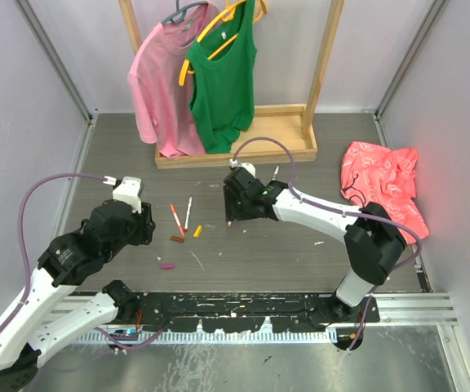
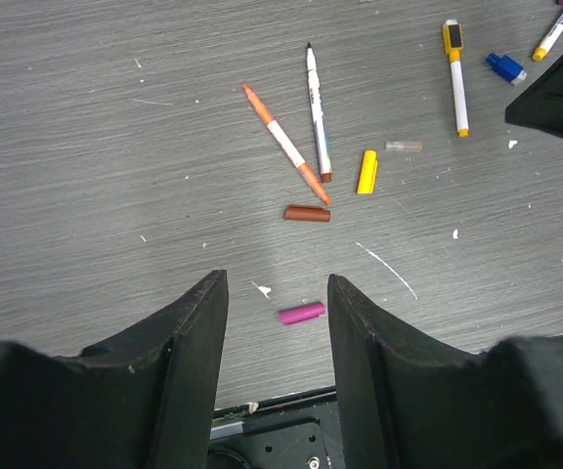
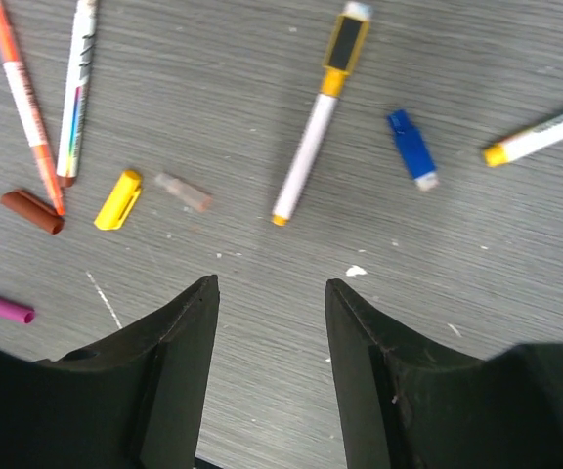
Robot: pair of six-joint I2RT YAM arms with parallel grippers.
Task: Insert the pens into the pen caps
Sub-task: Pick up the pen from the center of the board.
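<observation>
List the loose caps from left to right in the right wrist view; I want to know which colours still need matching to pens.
magenta cap → brown cap → yellow cap → clear cap → blue cap

A lab test cell: white walls point(image 1: 23, 122), metal mounting rail point(image 1: 419, 307), wooden clothes rack point(image 1: 243, 153).

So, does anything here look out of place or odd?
Yes. A crumpled red cloth lies at the right edge of the table, and a wooden rack with two shirts stands at the far end; neither suits this job. Small white scraps litter the surface.
</observation>
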